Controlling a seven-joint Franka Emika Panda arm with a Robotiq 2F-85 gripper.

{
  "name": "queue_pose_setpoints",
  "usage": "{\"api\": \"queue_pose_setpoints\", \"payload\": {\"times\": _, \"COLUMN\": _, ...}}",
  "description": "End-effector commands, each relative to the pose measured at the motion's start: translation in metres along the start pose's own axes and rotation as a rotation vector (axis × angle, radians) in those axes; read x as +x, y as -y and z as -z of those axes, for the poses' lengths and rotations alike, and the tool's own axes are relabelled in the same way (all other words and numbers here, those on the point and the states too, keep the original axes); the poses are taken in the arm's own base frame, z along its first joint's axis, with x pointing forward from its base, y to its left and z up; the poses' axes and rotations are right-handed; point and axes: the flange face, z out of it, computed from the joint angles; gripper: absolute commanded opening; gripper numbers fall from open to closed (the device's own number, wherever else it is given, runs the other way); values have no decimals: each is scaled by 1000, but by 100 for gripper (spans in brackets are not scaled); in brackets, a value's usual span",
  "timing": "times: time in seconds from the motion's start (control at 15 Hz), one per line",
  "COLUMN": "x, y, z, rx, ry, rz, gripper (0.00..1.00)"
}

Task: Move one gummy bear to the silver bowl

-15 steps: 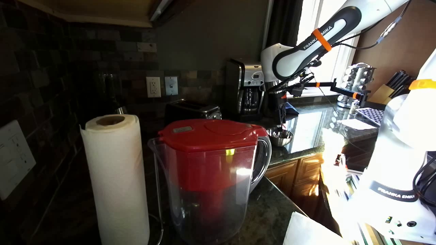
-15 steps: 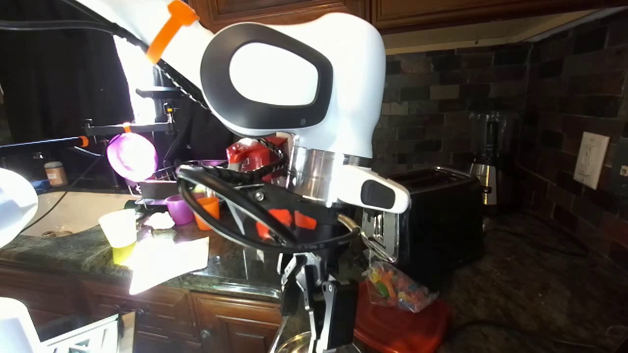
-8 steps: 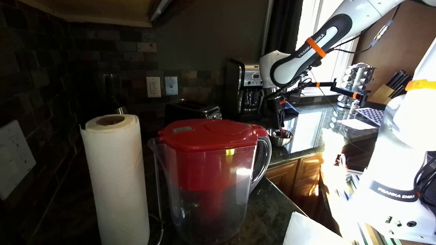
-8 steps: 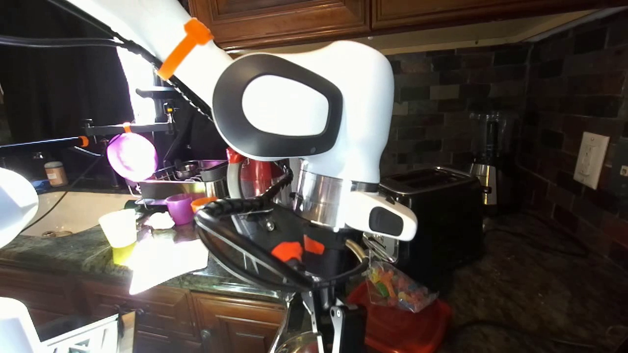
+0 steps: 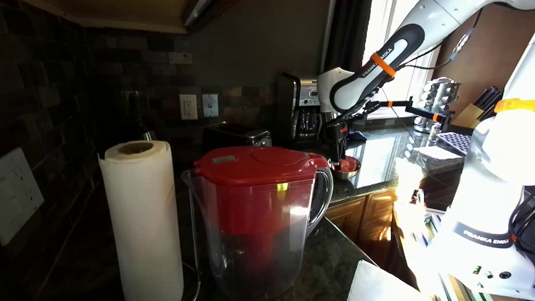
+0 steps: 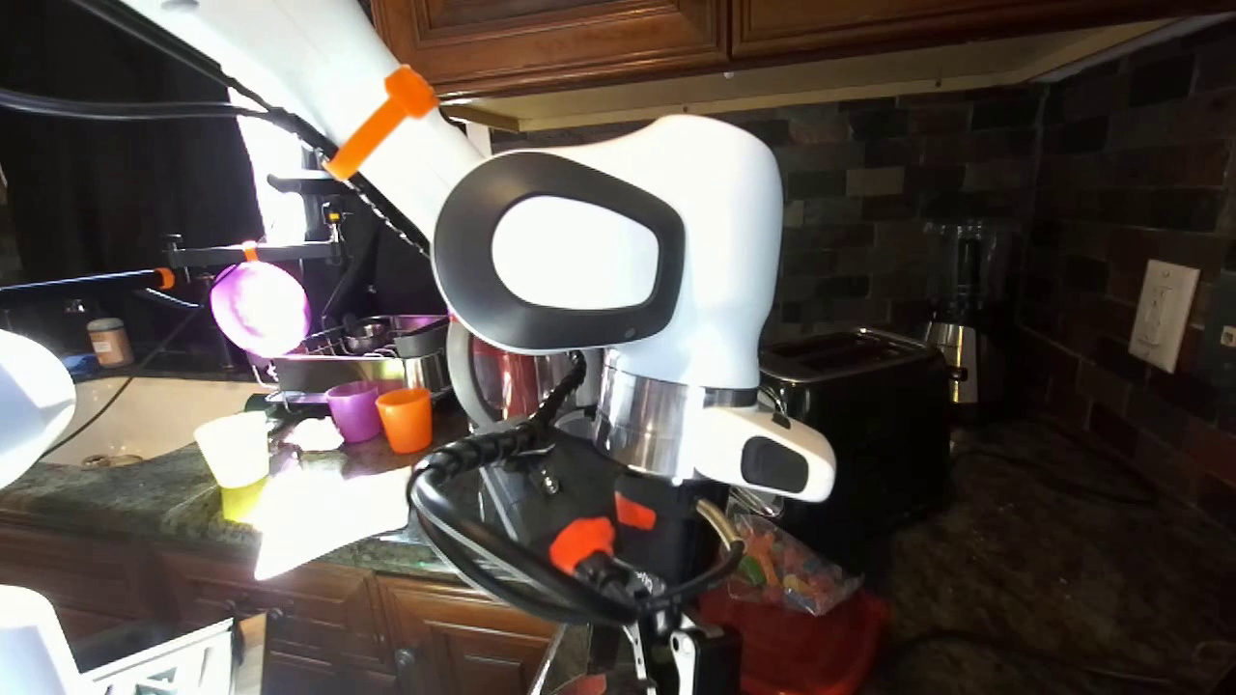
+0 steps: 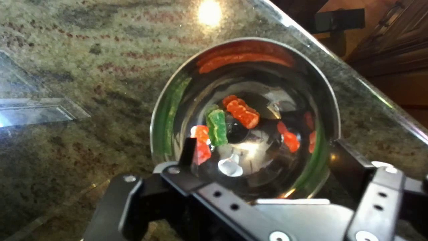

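Observation:
The silver bowl [image 7: 301, 87] stands on the counter, seen from above in the wrist view, and also shows in an exterior view [image 5: 346, 174]. In it lie an orange bear [image 7: 243, 112], a green bear [image 7: 216, 127] and a red-orange bear [image 7: 201, 145] partly behind my left finger. A small red shape at the bowl's right may be a bear or a reflection; a pale shape near the front is unclear. My gripper [image 7: 264, 140] is open, one finger over the bowl's left side and one at its right rim. Nothing shows held between the fingers.
A clear bag of gummies [image 6: 787, 569] lies on a red lid or container [image 6: 811, 642] beside the black toaster [image 6: 850, 425]. A coffee maker [image 5: 307, 100] stands behind the bowl. The counter edge [image 7: 374, 93] runs close to the bowl.
The arm and gripper have moved down toward the bowl. A larger red patch now shows inside the bowl in an exterior view. The bag and other objects have not moved.

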Motion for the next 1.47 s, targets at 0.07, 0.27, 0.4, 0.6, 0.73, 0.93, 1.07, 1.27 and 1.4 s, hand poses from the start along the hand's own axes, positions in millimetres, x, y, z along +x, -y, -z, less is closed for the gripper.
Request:
{"api": "queue_pose_setpoints", "payload": {"times": 0.07, "x": -4, "y": 1, "z": -1, "rx": -40, "ry": -22, "rz": -16, "gripper": 100}}
{"api": "queue_pose_setpoints", "payload": {"times": 0.27, "x": -4, "y": -1, "z": 3, "rx": -56, "ry": -32, "rz": -23, "gripper": 100}}
{"api": "queue_pose_setpoints", "payload": {"times": 0.4, "x": -5, "y": -2, "z": 4, "rx": -62, "ry": -41, "rz": -30, "gripper": 100}}
{"api": "queue_pose_setpoints", "payload": {"times": 0.6, "x": -6, "y": -3, "z": 4, "rx": -68, "ry": -44, "rz": -32, "gripper": 100}}
{"api": "queue_pose_setpoints", "payload": {"times": 0.73, "x": -7, "y": -5, "z": 4, "rx": -76, "ry": -50, "rz": -38, "gripper": 100}}
{"api": "queue_pose_setpoints", "payload": {"times": 0.93, "x": -7, "y": -11, "z": 4, "rx": -95, "ry": -56, "rz": -44, "gripper": 100}}
{"api": "queue_pose_setpoints", "payload": {"times": 1.07, "x": -8, "y": -13, "z": 4, "rx": -109, "ry": -57, "rz": -50, "gripper": 100}}
{"api": "queue_pose_setpoints", "payload": {"times": 1.27, "x": -9, "y": -18, "z": 3, "rx": -129, "ry": -58, "rz": -69, "gripper": 100}}
{"api": "queue_pose_setpoints", "payload": {"times": 1.4, "x": -9, "y": -20, "z": 3, "rx": -144, "ry": -58, "rz": -85, "gripper": 100}}
